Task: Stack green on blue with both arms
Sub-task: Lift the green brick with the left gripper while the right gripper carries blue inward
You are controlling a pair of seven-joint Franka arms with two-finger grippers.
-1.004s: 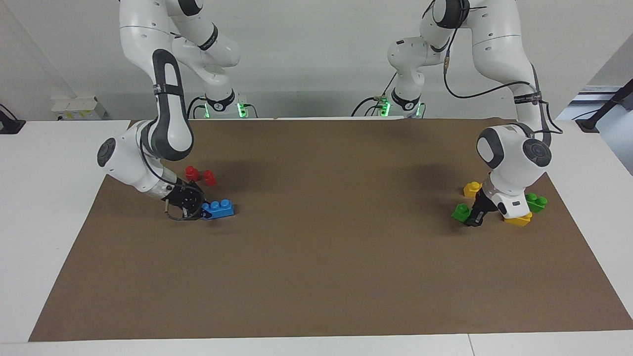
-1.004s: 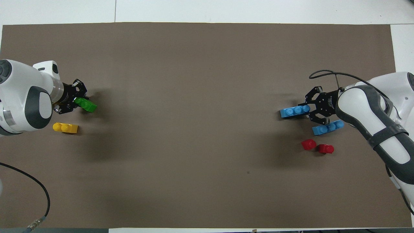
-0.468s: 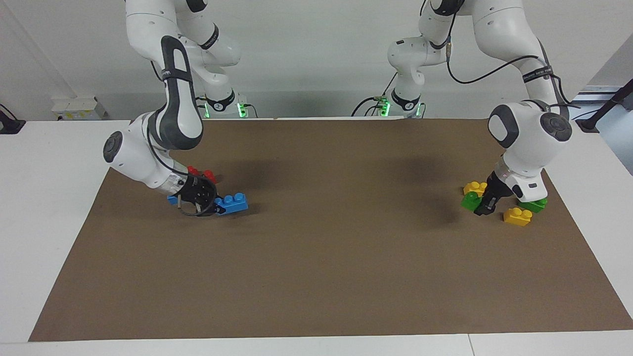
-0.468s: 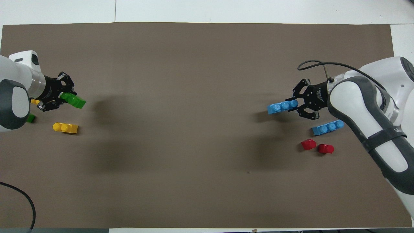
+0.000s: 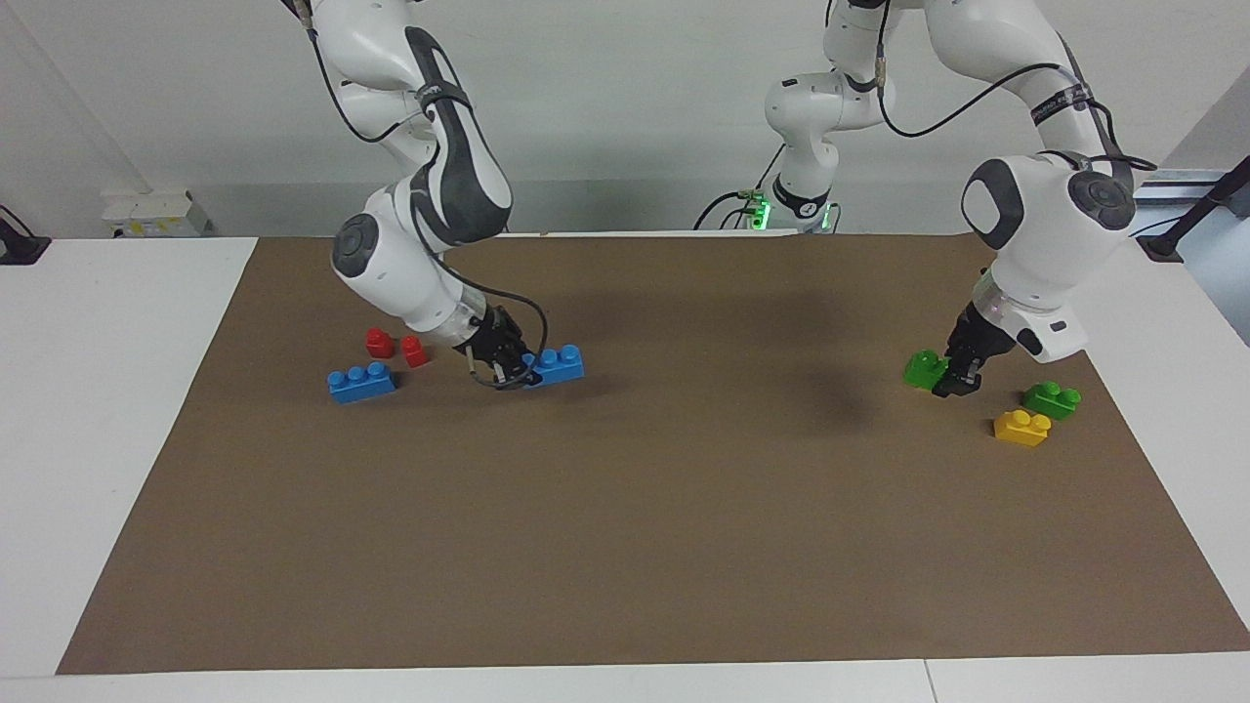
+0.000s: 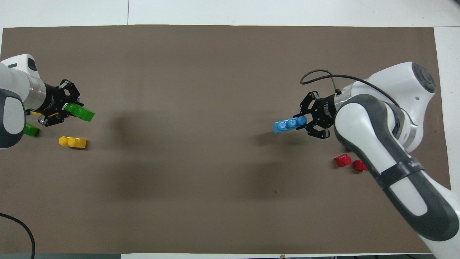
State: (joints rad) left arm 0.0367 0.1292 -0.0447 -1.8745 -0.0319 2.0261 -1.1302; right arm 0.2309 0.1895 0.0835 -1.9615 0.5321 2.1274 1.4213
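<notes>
Gripping one end of a blue brick (image 5: 557, 364), the right gripper (image 5: 516, 366) hangs low over the brown mat (image 5: 625, 547), its fingers clamped on the brick so that the three studs stick out past its tips toward the middle of the table. Just back from this gripper, toward the right arm's end, two small red bricks (image 5: 395, 347) sit side by side on the mat, and the second blue brick (image 5: 362, 381) lies flat beside them, a little farther from the robots than the red pair.

At the left arm's end, the left gripper (image 5: 949, 376) is closed on a green brick (image 5: 922, 368), which juts from its fingertips toward the table's middle and is carried above the mat. Beside this gripper, the second green brick (image 5: 1052, 398) rests on the mat, with a yellow brick (image 5: 1021, 427) close by it and slightly farther from the robots. In the overhead view a sliver of another yellow piece (image 6: 36, 113) shows under the left gripper's wrist; what it is cannot be told.
</notes>
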